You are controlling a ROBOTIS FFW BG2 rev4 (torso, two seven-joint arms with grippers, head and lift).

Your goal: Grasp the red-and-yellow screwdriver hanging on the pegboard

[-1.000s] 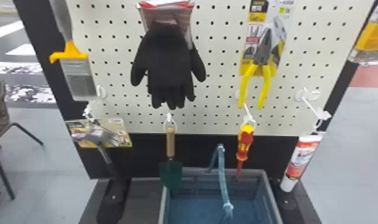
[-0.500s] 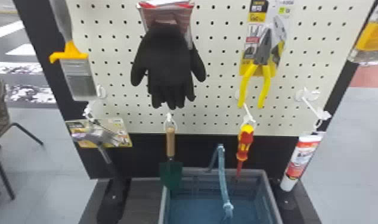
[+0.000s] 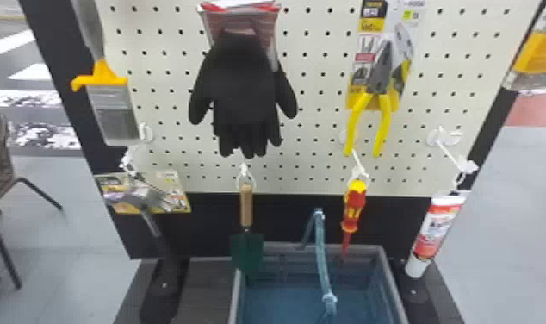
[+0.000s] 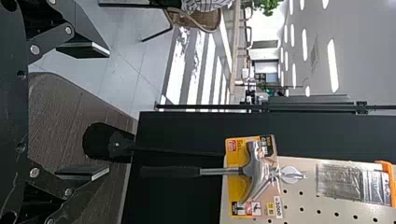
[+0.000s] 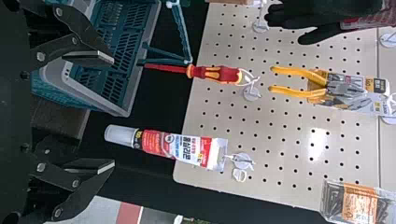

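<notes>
The red-and-yellow screwdriver hangs tip down from a white hook low on the pegboard, above the grey-blue basket. In the right wrist view the same screwdriver lies beyond my right gripper, whose two fingers stand wide apart with nothing between them; a gap separates gripper and tool. My left gripper is also open and holds nothing, with the hammer at the board's left side farther off in its view.
A green trowel hangs left of the screwdriver, a white-and-red tube right of it. Yellow-handled pliers and black gloves hang above. The basket stands below, its blue handle rising near the screwdriver tip.
</notes>
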